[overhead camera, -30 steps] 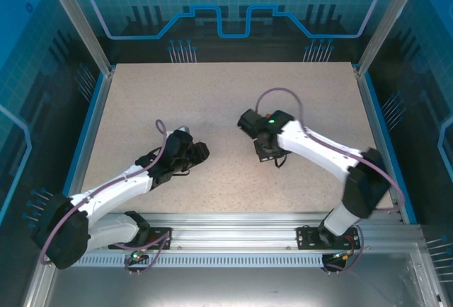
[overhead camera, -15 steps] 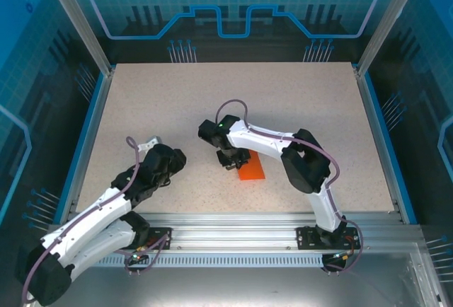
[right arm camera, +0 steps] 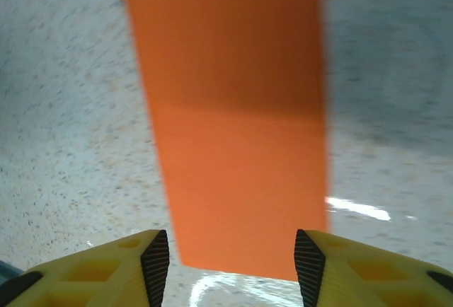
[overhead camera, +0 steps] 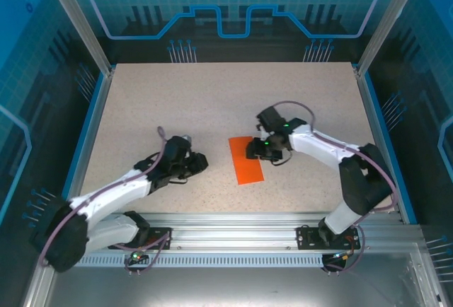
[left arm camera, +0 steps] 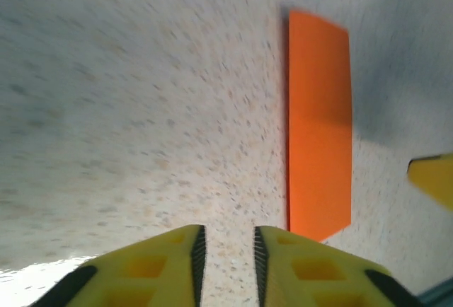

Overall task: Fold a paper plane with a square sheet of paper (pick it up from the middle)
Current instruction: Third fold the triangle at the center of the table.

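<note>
Nearest to me, my left gripper [left arm camera: 226,261] has its yellow fingers drawn almost together, with a slim gap between them and nothing in it. It sits low over the bare table [left arm camera: 141,109], off to the left of the paper and apart from it. My right gripper [right arm camera: 232,254] has its fingers spread about as wide as the strip and pinches nothing; the paper [right arm camera: 233,123] begins just past its tips and runs away from them. It lies flat near the middle of the table, between my two grippers, as a long narrow orange rectangle rather than a square, so I judge it is folded in half. From the left wrist I see one right fingertip [left arm camera: 433,180] just off its far long edge. I expect it to be very light, limp and easily creased in the wrong place. It will slide on this smooth top if I push it sideways, and two layers may slip on each other. Lying this flat it offers no raised lip, so I would press down gently in the middle to buckle it, then nip the ridge that rises, or hold one end down with the left while the right lifts a long edge. Squeezing hard would only crumple it.
</note>
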